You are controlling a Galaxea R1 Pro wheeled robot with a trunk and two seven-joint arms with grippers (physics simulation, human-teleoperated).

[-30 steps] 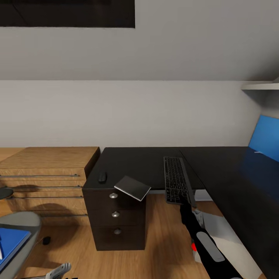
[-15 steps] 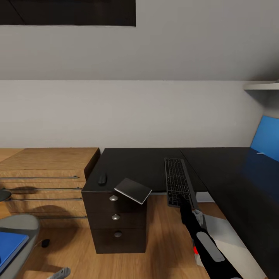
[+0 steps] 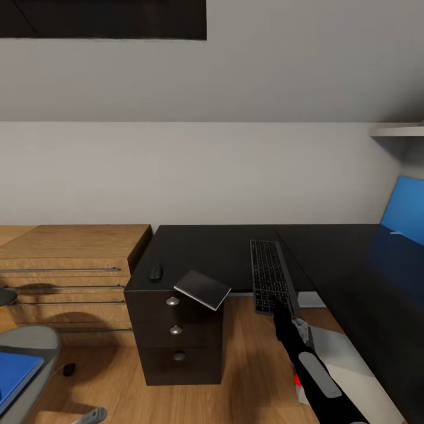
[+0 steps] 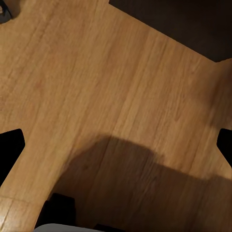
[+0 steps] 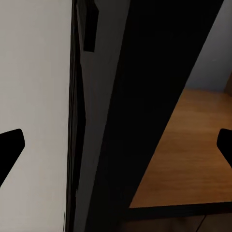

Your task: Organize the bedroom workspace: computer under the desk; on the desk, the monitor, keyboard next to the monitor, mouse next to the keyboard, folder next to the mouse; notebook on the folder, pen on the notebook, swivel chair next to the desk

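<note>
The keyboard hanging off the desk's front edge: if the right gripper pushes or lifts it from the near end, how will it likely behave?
The keyboard looks thin, flat and rigid, so it would probably slide as one piece over the smooth dark desk. Its near end overhangs the front edge, so pressing down there might tip it. The right gripper sits at that end; lifted from there alone, the long body may droop or pivot.

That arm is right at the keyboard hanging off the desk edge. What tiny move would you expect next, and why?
Probably a short push forward. The right arm reaches the near end of the keyboard, which overhangs the front edge of the desk. Sliding it further onto the top, toward the blue monitor, would seat it safely.
</note>
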